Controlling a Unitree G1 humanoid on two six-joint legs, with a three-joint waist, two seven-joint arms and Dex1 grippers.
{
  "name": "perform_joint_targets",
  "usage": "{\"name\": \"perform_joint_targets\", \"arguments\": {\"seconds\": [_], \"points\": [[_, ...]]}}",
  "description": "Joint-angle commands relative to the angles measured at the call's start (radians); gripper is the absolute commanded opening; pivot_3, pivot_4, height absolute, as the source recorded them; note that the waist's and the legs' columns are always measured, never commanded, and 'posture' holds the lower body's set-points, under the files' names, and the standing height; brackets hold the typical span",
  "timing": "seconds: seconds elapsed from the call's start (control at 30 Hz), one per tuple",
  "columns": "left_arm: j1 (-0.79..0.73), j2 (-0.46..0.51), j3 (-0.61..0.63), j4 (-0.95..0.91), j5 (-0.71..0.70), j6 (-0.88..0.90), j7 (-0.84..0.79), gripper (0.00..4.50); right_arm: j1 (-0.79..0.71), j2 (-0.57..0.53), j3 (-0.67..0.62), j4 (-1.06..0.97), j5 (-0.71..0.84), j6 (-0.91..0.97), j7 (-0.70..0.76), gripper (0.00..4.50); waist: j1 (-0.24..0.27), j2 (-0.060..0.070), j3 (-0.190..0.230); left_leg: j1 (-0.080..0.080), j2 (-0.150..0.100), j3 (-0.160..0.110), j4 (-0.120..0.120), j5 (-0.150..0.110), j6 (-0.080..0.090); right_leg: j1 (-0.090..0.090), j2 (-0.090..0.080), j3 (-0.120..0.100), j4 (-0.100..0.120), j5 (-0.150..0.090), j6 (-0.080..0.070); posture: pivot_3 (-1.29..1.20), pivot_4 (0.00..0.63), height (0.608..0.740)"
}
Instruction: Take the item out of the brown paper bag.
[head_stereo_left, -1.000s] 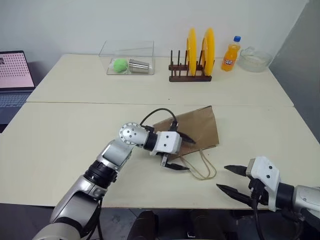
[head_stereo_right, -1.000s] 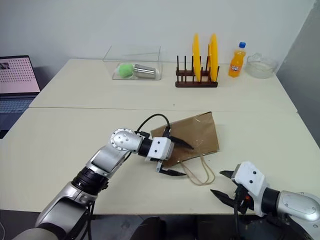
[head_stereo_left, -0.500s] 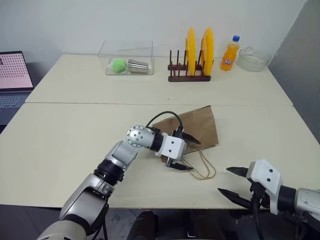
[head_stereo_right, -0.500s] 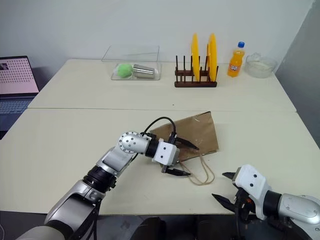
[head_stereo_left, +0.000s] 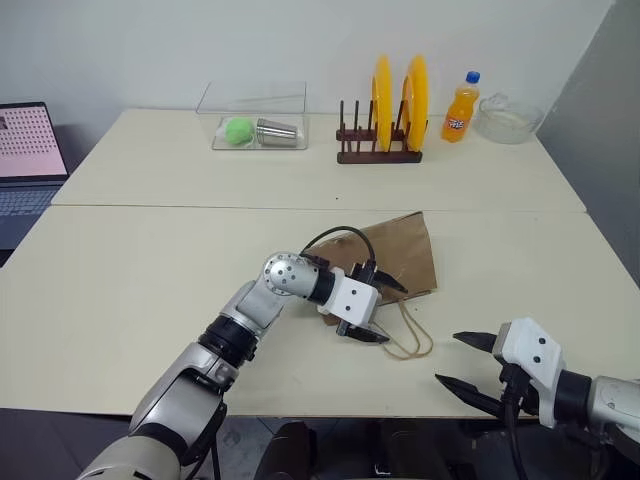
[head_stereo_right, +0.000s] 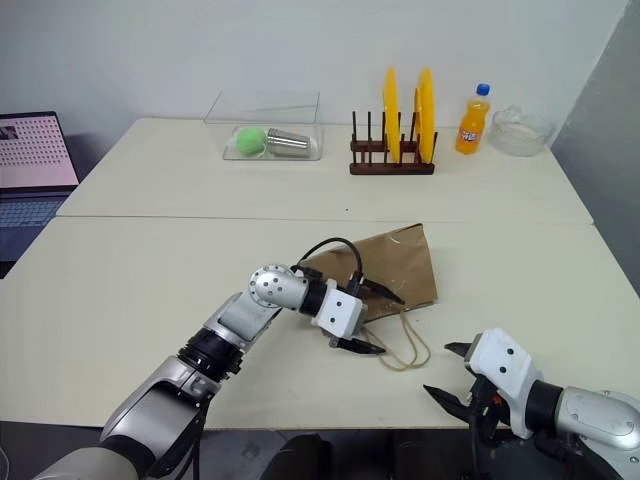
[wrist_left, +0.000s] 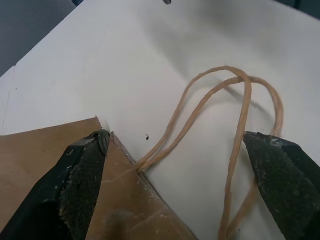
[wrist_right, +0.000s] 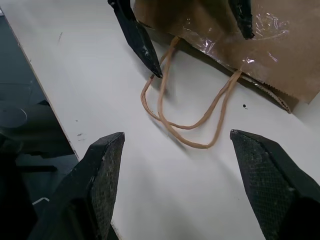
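The creased brown kraft paper bag lies flat on its side on the near cream-coloured table, close to the centre of the head views. Its mouth faces the near edge, and its two tan twisted-cord loop handles trail out on the tabletop toward 6 o'clock. The item named in the task cannot be made out; whether it sits inside the bag cannot be told.

The left gripper is at the bag's mouth with its jaws spread wide and grasping nothing. In the left wrist view one black finger rests at the corner of the bag's mouth edge, the other finger sits over the far side of the handle loops; actual contact cannot be confirmed.

The right gripper hovers at about 4 o'clock from the bag, near the table's front edge, well apart from the bag. Its jaws are released and hold nothing.

On the far table: a clear plastic box at 11 o'clock holding a green ball and a metal cup; a dark wooden rack with two yellow plates at 12 o'clock; an orange soda bottle with blue cap and a clear glass bowl at 1 o'clock. An open laptop sits at 9 o'clock.
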Motion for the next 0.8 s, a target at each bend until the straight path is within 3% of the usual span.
{"name": "perform_joint_targets", "arguments": {"seconds": [0.03, 0.23, 0.33, 0.73, 0.8], "points": [[-0.015, -0.007, -0.018, -0.002, 0.017, -0.056, 0.004, 4.5, -0.002, -0.011, 0.004, -0.08, -0.008, -0.019, -0.004, 3.53, 0.0, 0.0, 0.0, 0.0, 0.0, 0.0, 0.0, 0.0, 0.0, 0.0, 0.0, 0.0, 0.0, 0.0, 0.0, 0.0, 0.15, 0.74], [-0.005, -0.019, -0.054, 0.007, 0.047, -0.109, 0.008, 4.5, -0.023, -0.014, 0.014, -0.079, -0.004, -0.011, -0.012, 3.53, 0.0, 0.0, 0.0, 0.0, 0.0, 0.0, 0.0, 0.0, 0.0, 0.0, 0.0, 0.0, 0.0, 0.0, 0.0, 0.0, 0.15, 0.74], [-0.006, -0.038, -0.061, 0.015, 0.058, -0.108, 0.03, 3.96, -0.033, -0.014, 0.021, -0.082, 0.001, -0.006, -0.018, 3.56, 0.0, 0.0, 0.0, 0.0, 0.0, 0.0, 0.0, 0.0, 0.0, 0.0, 0.0, 0.0, 0.0, 0.0, 0.0, 0.0, 0.15, 0.74], [-0.011, -0.036, -0.055, 0.016, 0.091, -0.133, 0.063, 0.2, -0.064, -0.022, 0.047, -0.075, 0.001, -0.011, -0.024, 3.56, 0.001, 0.0, 0.0, 0.0, 0.0, 0.0, 0.0, 0.0, 0.0, 0.0, 0.0, 0.0, 0.0, 0.0, 0.0, 0.0, 0.15, 0.74], [-0.009, -0.03, -0.042, -0.004, 0.075, -0.115, 0.061, 0.04, -0.07, -0.027, 0.055, -0.074, -0.004, -0.017, -0.019, 3.56, 0.001, 0.0, 0.0, 0.0, 0.0, 0.0, 0.0, 0.0, 0.0, 0.0, 0.0, 0.0, 0.0, 0.0, 0.0, 0.0, 0.15, 0.74]]}}
